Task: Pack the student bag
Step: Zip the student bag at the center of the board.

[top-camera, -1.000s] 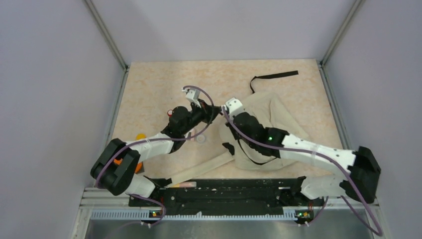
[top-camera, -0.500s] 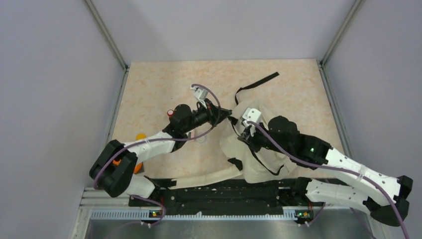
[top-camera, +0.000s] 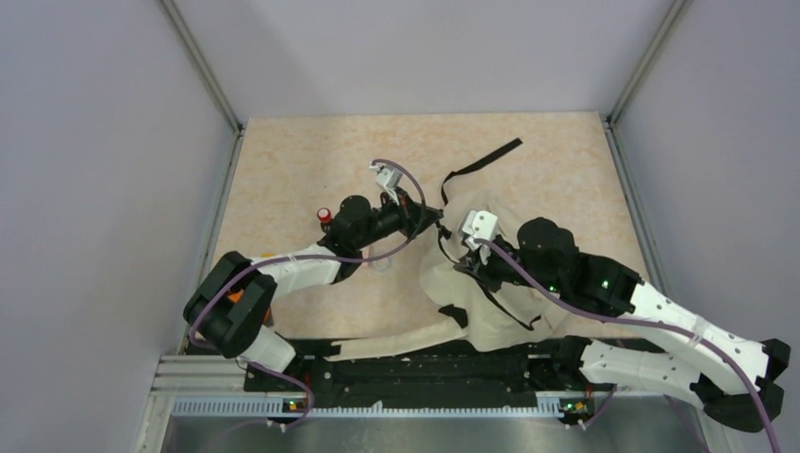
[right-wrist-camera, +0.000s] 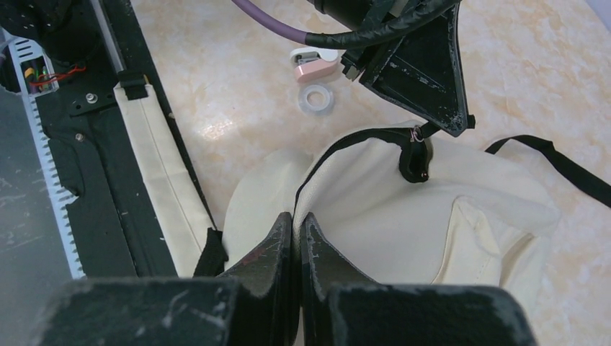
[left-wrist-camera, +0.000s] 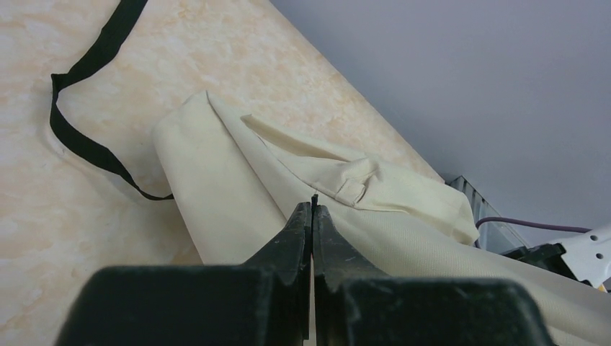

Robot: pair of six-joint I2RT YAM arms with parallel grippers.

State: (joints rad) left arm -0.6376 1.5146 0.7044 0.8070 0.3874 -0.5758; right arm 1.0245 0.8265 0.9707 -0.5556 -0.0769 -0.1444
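Observation:
The student bag [top-camera: 448,283] lies crumpled to the right of the table's centre, cream fabric with a black zipper line; it also fills the left wrist view [left-wrist-camera: 238,180] and the right wrist view [right-wrist-camera: 375,209]. My left gripper [top-camera: 436,218] is shut on the bag's black zipper pull [right-wrist-camera: 416,134], a sliver of which pokes out between the tips [left-wrist-camera: 314,197]. My right gripper [right-wrist-camera: 296,220] is shut on the bag's cream edge by the zipper line, close to the left one [top-camera: 459,262]. The inside of the bag is hidden.
A black strap [top-camera: 481,160] trails toward the far side. A beige strap [top-camera: 406,335] runs along the front rail. A clear ring [right-wrist-camera: 316,99] and a pink piece [right-wrist-camera: 315,68] lie left of the bag. A red-capped item [top-camera: 324,215] and an orange object [top-camera: 267,258] sit by the left arm.
The right arm has swung out to the right and drawn back, dragging the bag edge toward the front. The left gripper has shifted right with the zipper pull. The black strap moved left.

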